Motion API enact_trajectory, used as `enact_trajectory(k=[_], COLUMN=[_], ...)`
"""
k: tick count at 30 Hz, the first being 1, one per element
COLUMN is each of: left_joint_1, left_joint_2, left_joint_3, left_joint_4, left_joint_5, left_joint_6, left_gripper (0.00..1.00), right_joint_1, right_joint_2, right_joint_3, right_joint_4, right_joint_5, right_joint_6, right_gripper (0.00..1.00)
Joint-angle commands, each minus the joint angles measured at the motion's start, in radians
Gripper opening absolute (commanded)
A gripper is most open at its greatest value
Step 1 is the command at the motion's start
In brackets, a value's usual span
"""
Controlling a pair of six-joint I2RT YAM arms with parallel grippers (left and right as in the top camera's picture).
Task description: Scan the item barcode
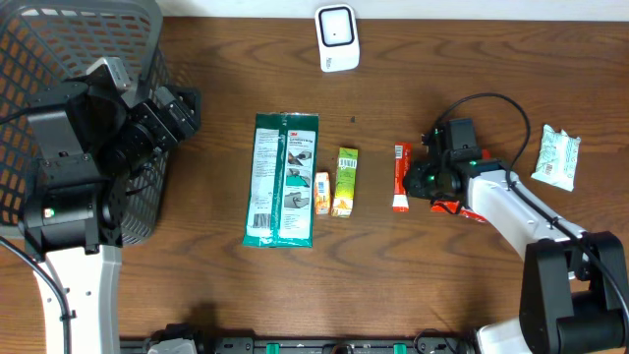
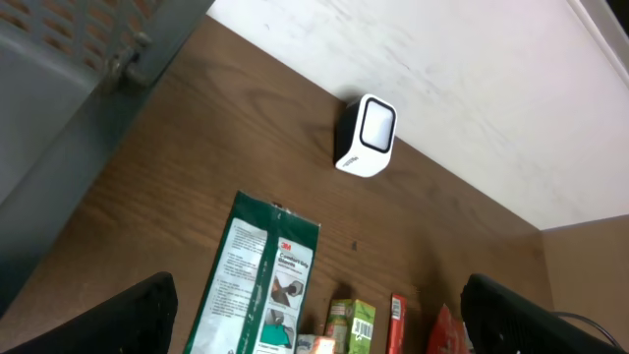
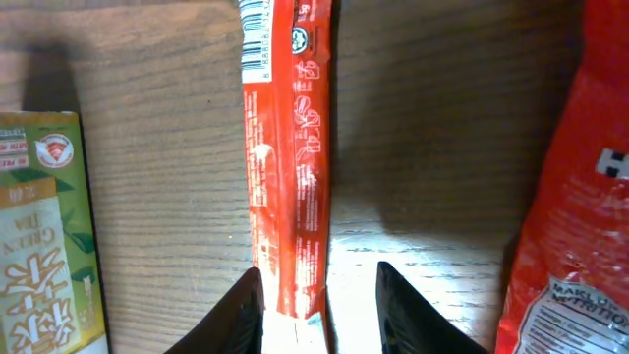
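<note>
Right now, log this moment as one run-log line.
left gripper: open, empty | right gripper: open, astride end of red stick packet | scanner: no item presented

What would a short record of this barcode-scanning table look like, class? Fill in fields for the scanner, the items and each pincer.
reader: white scanner, at the table's far edge
items in a row: green packet, small orange box, green tea box, red stick sachet
left pincer: open, empty, beside the basket
right pincer: open, straddling one end of the red stick sachet
</note>
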State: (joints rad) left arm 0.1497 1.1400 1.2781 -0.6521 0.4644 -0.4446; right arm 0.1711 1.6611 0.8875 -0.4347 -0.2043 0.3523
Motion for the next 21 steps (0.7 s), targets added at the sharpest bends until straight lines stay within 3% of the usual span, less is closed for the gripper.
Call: enact_trajectory(k=[1,8,14,16,18,21], left_joint_1=[0.004,0.004,0.004,0.004,0.004,0.004], left_joint_2=[-0.001,-0.001,-0.001,-0.001,-0.001,-0.001], left_joint_3=[0.013,0.013,0.013,0.013,0.013,0.013], left_joint_4=[0.002,0.002,0.002,0.002,0.002,0.002], left_joint_5=[-0.009,-0.009,-0.009,-0.009,-0.009,-0.009], left_joint_6=[0.006,0.006,0.006,0.006,0.006,0.006], left_gripper=[0.93,0.93,0.93,0.93,0.93,0.93], right_joint_1=[0.000,0.025,0.039,0.040,0.040,0.039], right_joint_2=[0.011,0.078,0.126,0.125,0.123,0.116], right_joint_3=[0.000,0.000,0.000,0.000,0.000,0.002], right_joint_4=[0.009,0.063,0.080,0.080,0.079,0.075], right_joint_5=[-0.021,0.018,0.057,0.056,0.053,0.052], right_joint_6=[0.029,0.029,0.029,0.029,0.028,0.005], right_gripper=[0.33,0.30,0.20,0.08,0.02,0.01])
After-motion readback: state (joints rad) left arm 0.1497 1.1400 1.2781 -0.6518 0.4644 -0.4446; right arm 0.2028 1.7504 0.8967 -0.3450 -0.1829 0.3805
